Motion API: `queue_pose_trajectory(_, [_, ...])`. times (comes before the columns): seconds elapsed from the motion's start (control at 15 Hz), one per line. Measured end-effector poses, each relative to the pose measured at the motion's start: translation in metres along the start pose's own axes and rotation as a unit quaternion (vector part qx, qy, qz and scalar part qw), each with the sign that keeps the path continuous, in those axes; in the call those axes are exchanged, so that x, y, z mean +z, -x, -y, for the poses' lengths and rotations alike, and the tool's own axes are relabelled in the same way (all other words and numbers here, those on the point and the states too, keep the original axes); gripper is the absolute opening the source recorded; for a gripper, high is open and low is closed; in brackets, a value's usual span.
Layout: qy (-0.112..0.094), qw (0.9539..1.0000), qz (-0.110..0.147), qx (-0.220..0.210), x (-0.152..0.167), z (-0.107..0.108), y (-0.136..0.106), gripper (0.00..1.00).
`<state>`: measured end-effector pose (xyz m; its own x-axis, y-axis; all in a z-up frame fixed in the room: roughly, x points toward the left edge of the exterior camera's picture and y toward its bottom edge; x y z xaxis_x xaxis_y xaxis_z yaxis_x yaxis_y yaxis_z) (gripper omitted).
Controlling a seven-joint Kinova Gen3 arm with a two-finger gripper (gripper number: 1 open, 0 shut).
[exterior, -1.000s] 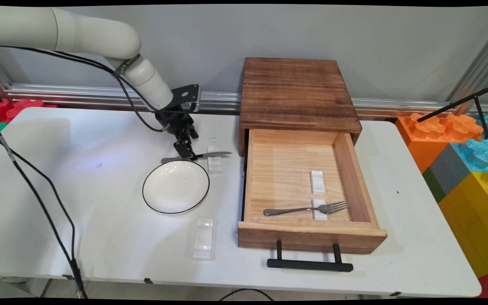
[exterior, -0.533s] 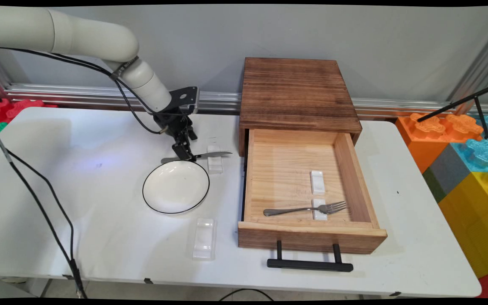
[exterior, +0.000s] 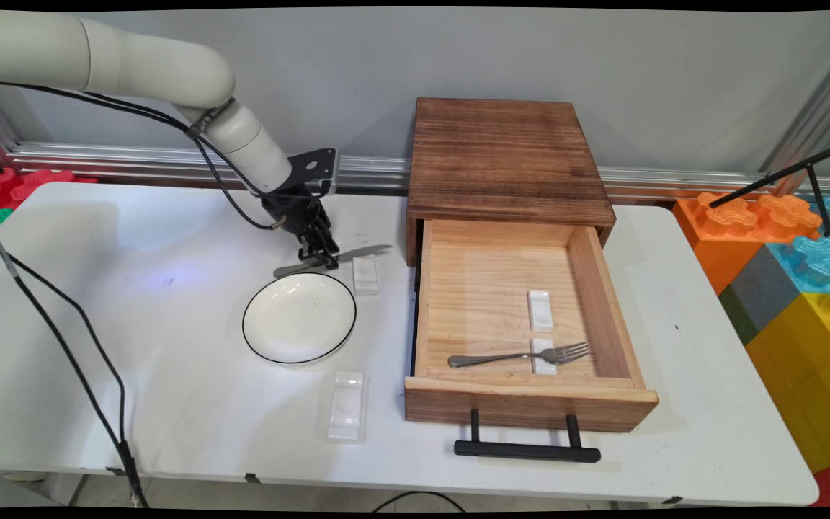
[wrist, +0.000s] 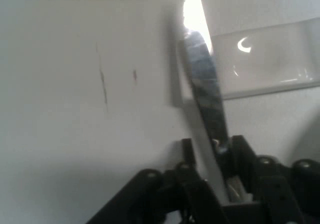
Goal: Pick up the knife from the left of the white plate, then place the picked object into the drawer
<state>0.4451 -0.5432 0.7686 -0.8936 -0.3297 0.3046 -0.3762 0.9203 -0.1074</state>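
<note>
My gripper (exterior: pixel 320 258) is shut on a metal table knife (exterior: pixel 364 251) near its middle, just behind the white black-rimmed bowl (exterior: pixel 299 317). The blade end is tilted up above a small clear cutlery rest (exterior: pixel 366 274), and the handle end (exterior: pixel 282 272) points left and sits lower. In the hand view the knife (wrist: pixel 202 79) runs up from between the fingers (wrist: pixel 237 146), its blade crossing the edge of the clear rest (wrist: pixel 270 59).
A dark wooden cabinet (exterior: pixel 505 155) stands to the right with its light wood drawer (exterior: pixel 530 404) pulled out. Inside the drawer a fork (exterior: pixel 523 355) lies across one of two white rests (exterior: pixel 540 310). Another clear rest (exterior: pixel 346 405) lies near the table's front.
The gripper has risen slightly with the knife in it. The blade tip has lifted off the clear rest and now tilts upward.
</note>
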Motion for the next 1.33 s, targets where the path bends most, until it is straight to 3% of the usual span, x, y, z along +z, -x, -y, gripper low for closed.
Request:
queue_pose_trajectory(0.47, [0.009,0.9999,0.005,0.000,-0.005,-0.007,0.007,0.00])
queue_pose_trajectory(0.8, [0.006,1.0000,-0.006,-0.005,-0.015,-0.006,0.004,0.00])
queue_pose_trajectory(1.07, [0.012,0.9999,-0.005,-0.011,-0.038,-0.006,0.004,0.00])
queue_pose_trajectory(1.33, [0.021,0.9995,-0.001,-0.022,-0.087,-0.010,-0.001,0.00])
